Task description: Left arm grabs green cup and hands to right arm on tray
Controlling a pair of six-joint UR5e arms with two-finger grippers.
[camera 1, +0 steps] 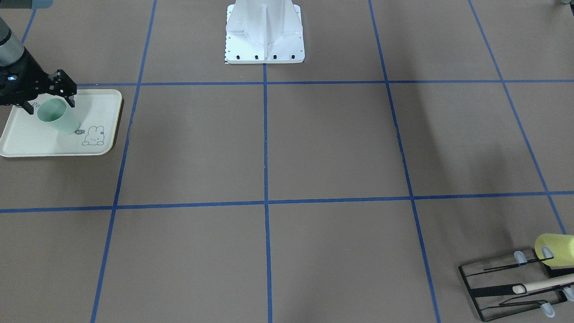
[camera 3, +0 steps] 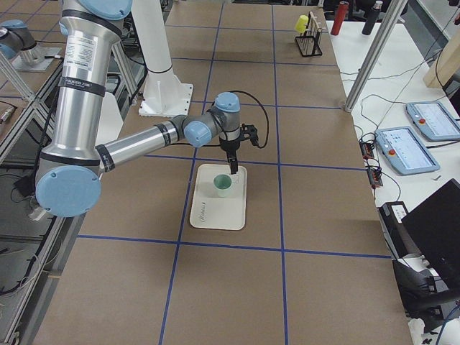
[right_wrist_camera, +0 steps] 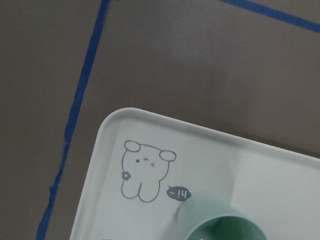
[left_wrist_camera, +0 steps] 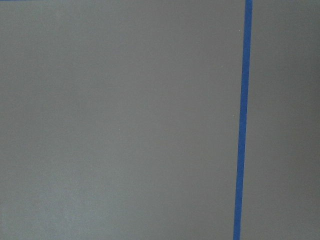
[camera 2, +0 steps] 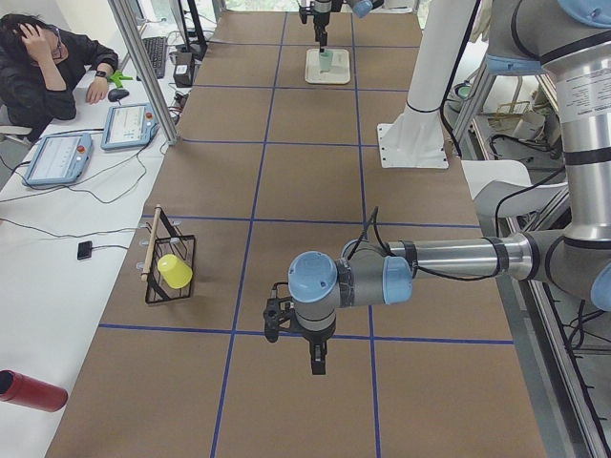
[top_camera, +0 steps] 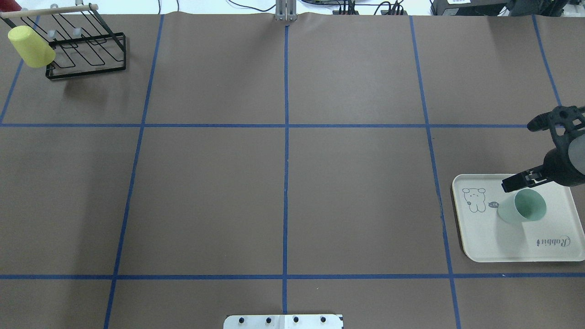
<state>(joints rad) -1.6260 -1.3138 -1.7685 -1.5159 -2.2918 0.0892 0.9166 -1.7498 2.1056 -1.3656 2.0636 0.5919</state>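
Observation:
The pale mint-green cup (camera 1: 60,117) stands upright on the cream tray (camera 1: 27,143) at the table's right end, beside the bunny drawing. It also shows in the overhead view (top_camera: 525,208) on the tray (top_camera: 502,246). My right gripper (camera 1: 49,106) hangs just over the cup's rim with its fingers (camera 1: 69,99) spread on either side, open. The right wrist view shows the cup's rim (right_wrist_camera: 220,220) at its bottom edge and no fingers. My left gripper (camera 2: 318,361) points down over bare table at the other end; I cannot tell whether it is open or shut.
A black wire rack (top_camera: 87,50) holding a yellow-green cup (top_camera: 29,52) stands at the far left corner. The robot's white base (camera 1: 264,31) is at the near middle edge. A seated person (camera 2: 48,67) and a red bottle (camera 2: 29,391) are beside the table.

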